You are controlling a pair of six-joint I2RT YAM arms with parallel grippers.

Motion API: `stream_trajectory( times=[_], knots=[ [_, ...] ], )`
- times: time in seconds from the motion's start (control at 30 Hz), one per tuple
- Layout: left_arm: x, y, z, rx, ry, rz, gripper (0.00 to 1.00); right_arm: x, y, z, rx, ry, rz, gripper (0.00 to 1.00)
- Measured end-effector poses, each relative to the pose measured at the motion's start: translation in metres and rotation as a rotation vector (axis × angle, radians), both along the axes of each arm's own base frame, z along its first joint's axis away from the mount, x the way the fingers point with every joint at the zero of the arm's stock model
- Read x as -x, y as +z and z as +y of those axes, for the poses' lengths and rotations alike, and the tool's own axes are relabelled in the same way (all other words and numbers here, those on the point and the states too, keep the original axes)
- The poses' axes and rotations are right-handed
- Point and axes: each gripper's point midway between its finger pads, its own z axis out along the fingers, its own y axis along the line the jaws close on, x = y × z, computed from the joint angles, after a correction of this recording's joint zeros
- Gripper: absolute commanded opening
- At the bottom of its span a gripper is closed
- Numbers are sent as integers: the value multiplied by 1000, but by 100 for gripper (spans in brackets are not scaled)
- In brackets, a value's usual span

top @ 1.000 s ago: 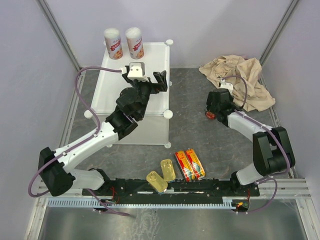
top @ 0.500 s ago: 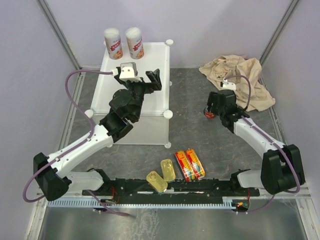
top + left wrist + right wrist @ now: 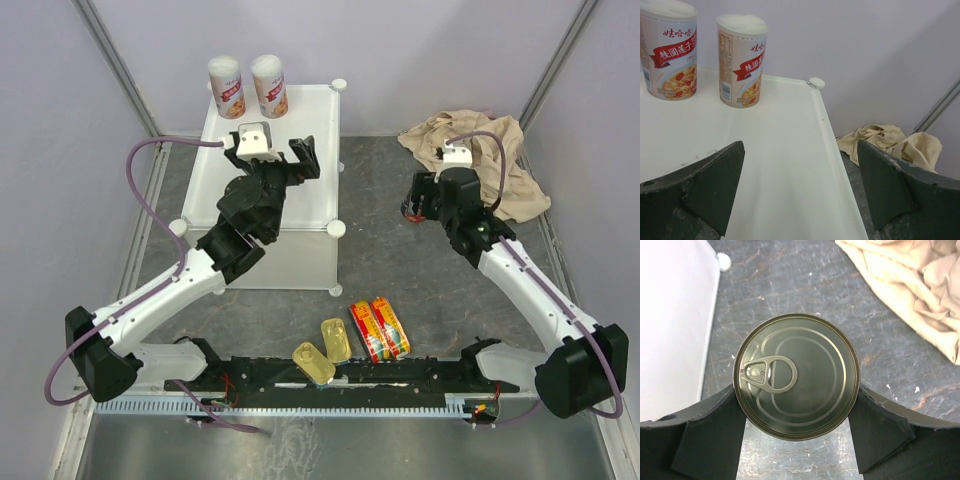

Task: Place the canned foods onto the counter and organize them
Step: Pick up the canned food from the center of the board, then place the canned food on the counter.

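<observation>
- Currently we are holding the dark can [image 3: 796, 365] in the right claw [image 3: 797, 400]. Its two fingers [image 3: 710, 435] are pressing on opposite sides, and the pull-tab lid is facing the wrist camera.
- We are holding it over the grey table [image 3: 400, 270], between the cloth [image 3: 480, 160] and the counter [image 3: 320, 120]. Its base is off the table.
- We are hovering the left claw [image 3: 800, 165] over the counter top, fingers wide apart and nothing between them.
- We are judging that the step in hand is bringing this can onto the counter. So we are aiming for the bare stretch just beside the two white-and-red cans [image 3: 269, 88] standing at the far edge, to make a neat row.
- We are planning to hold the can upright, raise its base above the counter's rim and the corner knob [image 3: 336, 228], and set it flat before letting go.
- We are watching the left arm [image 3: 180, 290], which is lying across much of the top and narrowing the free room. Crossing paths could mean a knock.
- We are leaving two gold tins [image 3: 313, 362] and two red-yellow tins [image 3: 366, 332] lying on the table near the arm bases.
- We are working towards a smooth white top that looks slippery, with pale walls [image 3: 450, 50] closing in on three sides.
</observation>
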Motion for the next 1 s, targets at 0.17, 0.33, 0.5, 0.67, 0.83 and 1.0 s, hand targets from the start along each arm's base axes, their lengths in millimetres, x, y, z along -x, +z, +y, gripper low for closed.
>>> stream_trajectory(
  times=[0.17, 0.33, 0.5, 0.67, 0.83, 1.0],
  knots=[
    [0, 3, 1, 3, 8, 0, 99, 0, 34, 10, 5, 45, -48, 19],
    [-3, 1, 3, -15, 28, 7, 100, 3, 62, 21, 15, 93, -77, 19],
    [-6, -2, 3, -38, 45, 19, 100, 7, 105, 32, 8, 136, -133, 19],
    [-7, -5, 7, -47, 62, 30, 100, 7, 147, 46, -7, 179, -203, 18],
    [-10, -2, 13, -49, 77, 33, 99, 4, 170, 67, -8, 233, -226, 18],
    [-19, 0, 23, -70, 101, 51, 99, -2, 174, 90, 7, 282, -211, 18]
  ],
)
